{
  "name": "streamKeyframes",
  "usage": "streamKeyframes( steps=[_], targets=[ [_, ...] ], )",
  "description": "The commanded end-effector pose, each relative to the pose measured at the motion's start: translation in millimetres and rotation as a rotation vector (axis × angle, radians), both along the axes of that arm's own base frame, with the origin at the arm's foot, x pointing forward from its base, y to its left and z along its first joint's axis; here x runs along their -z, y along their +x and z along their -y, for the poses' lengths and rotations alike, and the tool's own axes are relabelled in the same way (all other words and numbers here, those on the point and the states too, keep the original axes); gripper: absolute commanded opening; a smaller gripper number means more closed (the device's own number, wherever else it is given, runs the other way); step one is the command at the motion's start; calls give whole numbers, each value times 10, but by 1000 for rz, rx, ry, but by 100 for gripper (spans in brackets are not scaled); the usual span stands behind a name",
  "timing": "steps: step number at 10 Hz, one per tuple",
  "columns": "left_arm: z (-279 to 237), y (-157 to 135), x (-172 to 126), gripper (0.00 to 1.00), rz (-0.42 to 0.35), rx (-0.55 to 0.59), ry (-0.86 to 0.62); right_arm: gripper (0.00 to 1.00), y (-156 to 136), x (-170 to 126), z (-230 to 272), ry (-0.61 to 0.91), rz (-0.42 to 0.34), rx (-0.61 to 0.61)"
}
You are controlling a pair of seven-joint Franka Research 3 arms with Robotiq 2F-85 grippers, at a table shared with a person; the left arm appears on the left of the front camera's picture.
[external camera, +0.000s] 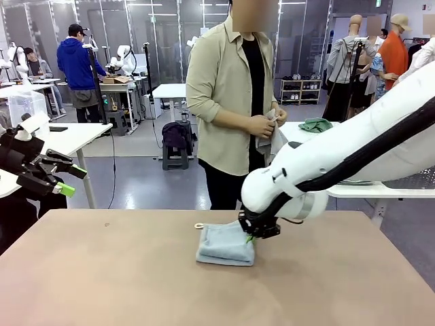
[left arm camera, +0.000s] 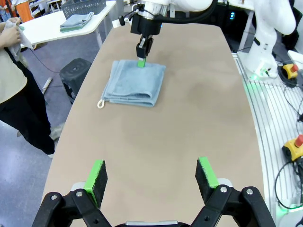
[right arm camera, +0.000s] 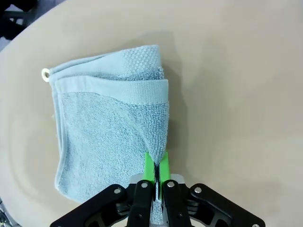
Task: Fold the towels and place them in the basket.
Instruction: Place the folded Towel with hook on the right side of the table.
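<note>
Across the brown table (external camera: 102, 272) in the front view, we see one folded blue-grey towel (external camera: 225, 246) lying near the middle, toward the far edge, with bare tabletop open on every side of it. The right gripper (external camera: 252, 237) meets the towel's right-hand edge, its jaws closed on a pinch of the cloth. The left gripper (external camera: 71, 179) hangs beyond the table's left edge, well apart from the towel, its jaws spread. Past the far edge a person holds a cream-white towel (external camera: 270, 136) in both hands, and a green towel (external camera: 315, 125) lies farther back. We count at least four towels and two grippers.

From the left wrist, we look between two green pads (left arm camera: 97, 177) standing wide, with nothing but bare table between them. The blue-grey towel lies well ahead, its corner loop (left arm camera: 100, 104) pointing toward the table edge on the person's side. Beyond that edge, one dark mesh basket (left arm camera: 83, 6) stands on a white side table (left arm camera: 47, 29), with a blue-grey towel on a green one just beside it.

From the right wrist, we see the pads pressed together on a raised fold of the blue-grey towel's edge. Open table runs clear along that side of the towel.
</note>
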State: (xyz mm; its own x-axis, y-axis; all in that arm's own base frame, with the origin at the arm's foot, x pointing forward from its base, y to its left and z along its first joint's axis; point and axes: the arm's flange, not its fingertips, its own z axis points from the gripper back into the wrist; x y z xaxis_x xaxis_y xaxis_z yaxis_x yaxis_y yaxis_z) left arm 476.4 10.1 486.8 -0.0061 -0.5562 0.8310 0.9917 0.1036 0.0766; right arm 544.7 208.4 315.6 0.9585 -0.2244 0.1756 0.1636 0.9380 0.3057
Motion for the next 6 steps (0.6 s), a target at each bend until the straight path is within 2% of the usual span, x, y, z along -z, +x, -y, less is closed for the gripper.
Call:
streamKeyframes(
  steps=[1, 3, 5, 6],
  targets=[
    [-3, 0, -4, 95, 11, 7, -1, 4, -38, -130, 299, -63, 5, -4],
    [-3, 0, -4, 95, 11, 7, -1, 4, 51, -232, 872, -109, 10, 4],
    [-3, 0, -4, 95, 11, 7, -1, 4, 173, -301, 1482, -152, -36, -72],
    [-3, 0, -4, 95, 11, 7, -1, 4, 210, -357, 1836, -160, -29, -71]
  ],
)
